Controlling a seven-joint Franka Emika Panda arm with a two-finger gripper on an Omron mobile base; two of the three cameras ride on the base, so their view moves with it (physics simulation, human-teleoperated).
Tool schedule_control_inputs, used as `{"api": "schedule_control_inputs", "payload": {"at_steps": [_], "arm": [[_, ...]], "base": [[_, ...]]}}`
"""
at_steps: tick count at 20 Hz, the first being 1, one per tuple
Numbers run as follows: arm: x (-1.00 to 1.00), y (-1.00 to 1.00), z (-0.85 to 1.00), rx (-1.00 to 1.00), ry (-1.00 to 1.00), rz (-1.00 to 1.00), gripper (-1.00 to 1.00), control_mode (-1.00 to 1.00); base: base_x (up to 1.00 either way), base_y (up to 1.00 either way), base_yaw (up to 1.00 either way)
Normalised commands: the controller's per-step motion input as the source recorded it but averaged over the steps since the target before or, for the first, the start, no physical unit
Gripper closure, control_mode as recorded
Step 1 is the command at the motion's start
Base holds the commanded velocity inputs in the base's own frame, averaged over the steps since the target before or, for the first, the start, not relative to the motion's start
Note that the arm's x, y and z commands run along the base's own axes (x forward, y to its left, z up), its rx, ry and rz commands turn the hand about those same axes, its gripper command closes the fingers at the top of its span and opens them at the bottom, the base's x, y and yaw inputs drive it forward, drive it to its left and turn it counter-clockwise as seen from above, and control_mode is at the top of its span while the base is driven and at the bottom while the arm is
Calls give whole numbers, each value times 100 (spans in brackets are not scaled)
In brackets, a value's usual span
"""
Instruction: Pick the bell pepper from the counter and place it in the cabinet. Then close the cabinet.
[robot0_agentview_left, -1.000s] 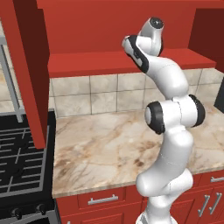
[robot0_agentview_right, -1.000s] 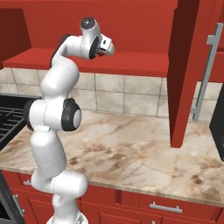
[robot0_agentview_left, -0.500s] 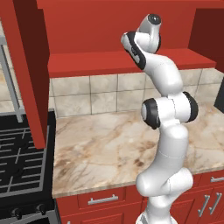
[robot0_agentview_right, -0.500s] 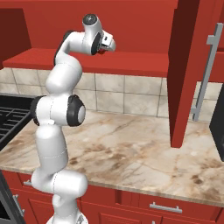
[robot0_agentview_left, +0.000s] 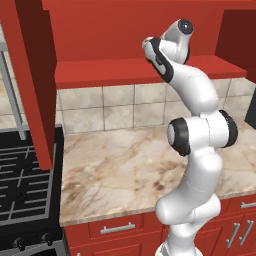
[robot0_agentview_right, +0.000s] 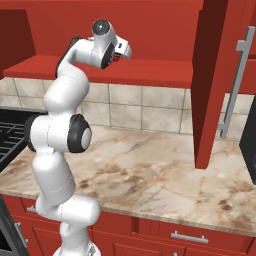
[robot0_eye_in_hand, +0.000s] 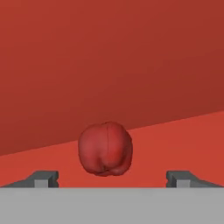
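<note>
Gripper (robot0_eye_in_hand: 112, 178) is spread wide, released: both tips sit far apart at the bottom of the hand view, bell pepper (robot0_eye_in_hand: 105, 148) centred between them but not touched by either. Pepper looks to be resting on the red cabinet (robot0_agentview_right: 150, 30) shelf; contact with the shelf is hard to confirm from this angle.

In the base views the pepper is mostly hidden behind the wrist, fingers not readable there either. Right view shows the gripper (robot0_agentview_right: 121, 51) end at the shelf's front edge. Cabinet top is cut off by the frame.

Versus half a second ago: arm has barely moved, elbow at about the same height, hand at about the same spot by the shelf.

Both doors stand open: left door (robot0_agentview_left: 35, 80) hangs over the stove (robot0_agentview_left: 25, 190) edge, right door (robot0_agentview_right: 220, 75) with its bar handle (robot0_agentview_right: 235, 85) juts out over the counter (robot0_agentview_right: 165, 175). Wide gap between them around the arm.
</note>
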Motion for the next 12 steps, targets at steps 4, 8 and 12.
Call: {"api": "schedule_control_inputs", "payload": {"at_steps": [4, 8, 12], "arm": [[-86, 0, -28, 0, -11, 0, -100, -100], [-100, 0, 5, 0, -10, 0, -100, -100], [-100, -6, 33, 0, -3, 1, -100, -100]], "base": [[0, 0, 0], [0, 0, 0], [0, 0, 0]]}}
